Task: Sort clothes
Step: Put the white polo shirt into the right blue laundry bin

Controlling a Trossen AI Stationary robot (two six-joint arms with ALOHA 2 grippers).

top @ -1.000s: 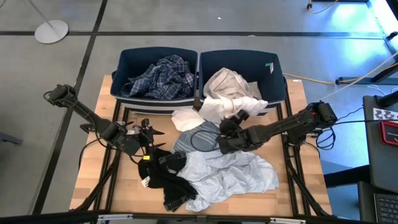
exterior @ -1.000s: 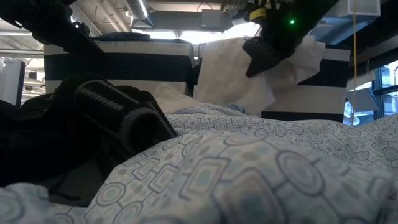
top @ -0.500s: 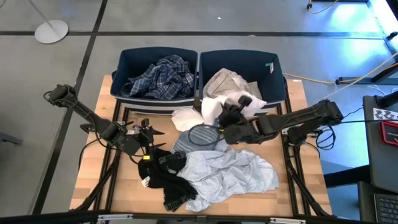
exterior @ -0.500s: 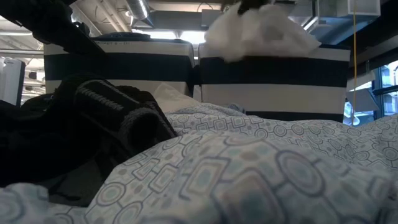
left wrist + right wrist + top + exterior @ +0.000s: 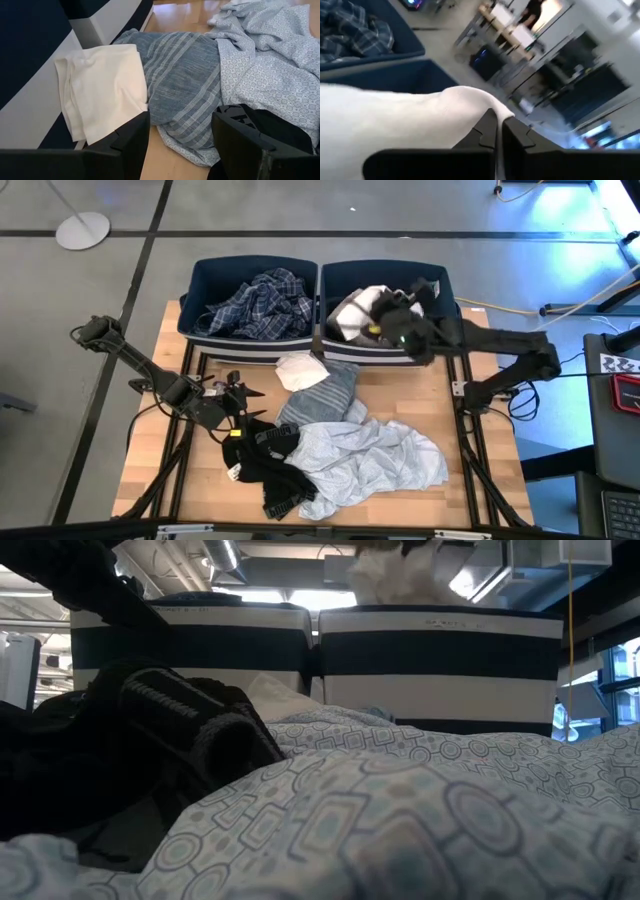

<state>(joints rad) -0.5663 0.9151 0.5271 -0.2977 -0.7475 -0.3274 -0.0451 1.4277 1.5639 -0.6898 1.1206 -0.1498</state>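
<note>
My right gripper (image 5: 388, 322) is shut on a white garment (image 5: 350, 315) above the right navy bin (image 5: 440, 290); the low view shows the cloth (image 5: 400, 570) above the bin's rim. My left gripper (image 5: 240, 392) waits open over the table's left half, beside a black garment (image 5: 265, 465). A small white cloth (image 5: 100, 90), a grey-striped garment (image 5: 180, 85) and a pale blue patterned one (image 5: 365, 460) lie in a heap on the table. A plaid garment (image 5: 255, 305) fills the left bin (image 5: 200, 280). My right gripper pinches a bunched fold of the white garment (image 5: 470, 107) between its two shut fingers (image 5: 487, 132). It comes at it nearly level from the table's right side. The cloth drapes away from the fingertips over the right bin; whether its lower end rests in the bin, I cannot tell.
The two bins stand side by side at the table's far edge, their striped front walls (image 5: 440, 660) rising behind the heap. Bare wood (image 5: 470, 430) shows at the table's right and near the left edge (image 5: 150, 450).
My right gripper has risen and gone from the table's middle toward the far edge, ending above the right bin. The white garment, which hung over the bin's front wall, has gone up with it and now sits bunched above the bin.
</note>
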